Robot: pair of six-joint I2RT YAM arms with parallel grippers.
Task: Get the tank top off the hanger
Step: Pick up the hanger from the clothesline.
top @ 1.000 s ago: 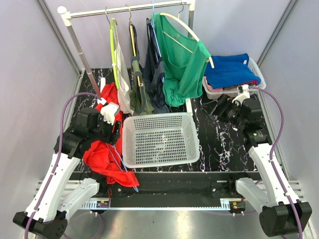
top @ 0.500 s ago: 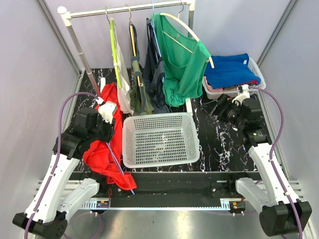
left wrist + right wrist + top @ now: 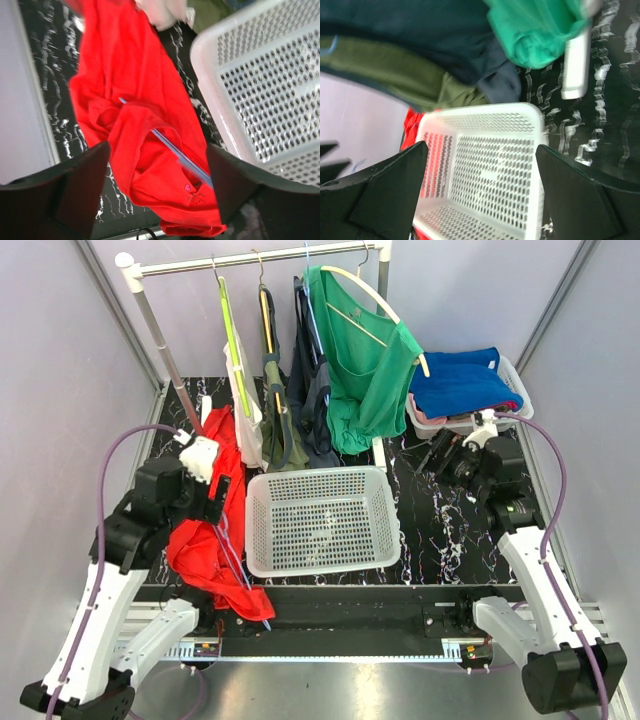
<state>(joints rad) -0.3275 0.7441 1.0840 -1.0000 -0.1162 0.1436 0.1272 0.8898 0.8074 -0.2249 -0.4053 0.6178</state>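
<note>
Black marble table (image 3: 440, 530) bears tank top (image 3: 205, 550) stretched far-to-near, hanger (image 3: 182, 160) diagonal.

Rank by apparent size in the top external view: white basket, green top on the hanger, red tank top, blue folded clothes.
1. white basket
2. green top, close behind the basket; it hangs at a different height, so this order is unsure
3. red tank top, bunched up
4. blue folded clothes

No legible words, brands or numbers anywhere. Only sign: small pink heart print (image 3: 187, 188) on red top (image 3: 135, 90), near its hem, seen from left wrist. Tiny marks beside heart too blurred to read.
</note>
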